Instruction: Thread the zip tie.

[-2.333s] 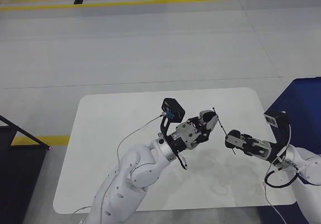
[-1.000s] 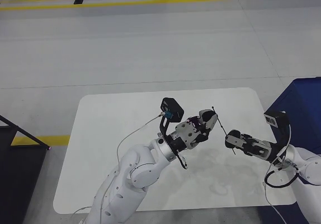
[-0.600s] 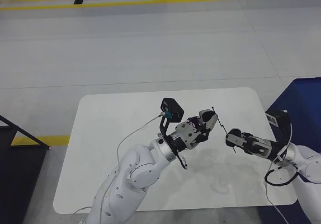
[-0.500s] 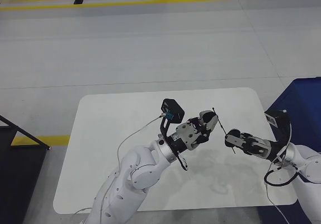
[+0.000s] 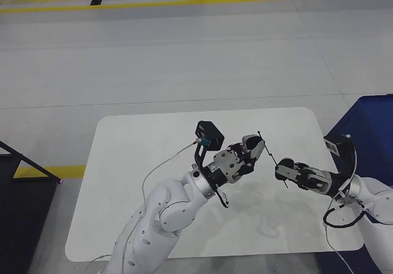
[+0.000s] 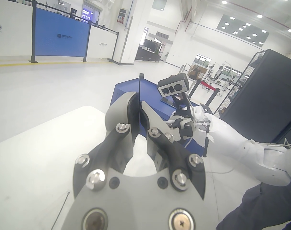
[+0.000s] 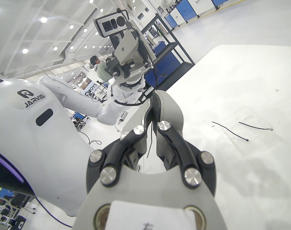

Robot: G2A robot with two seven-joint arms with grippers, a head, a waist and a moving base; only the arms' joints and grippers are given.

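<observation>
The white worktop (image 5: 148, 178) with rounded corners stands on a pale grey floor (image 5: 183, 61). A blue box (image 5: 388, 130) is just beside its right edge. At the left, a black rail (image 5: 11, 151) passes over a yellow floor line (image 5: 46, 171).

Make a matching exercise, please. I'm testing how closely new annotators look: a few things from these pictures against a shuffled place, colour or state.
Things:
1. held zip tie
2. spare zip ties
3. table
4. left gripper

Place, colour or state:
a. white
b. lying flat on the table
c. held up off the table
d. shut on a tie

Pairs: 1-c, 2-b, 3-a, 4-d
</observation>
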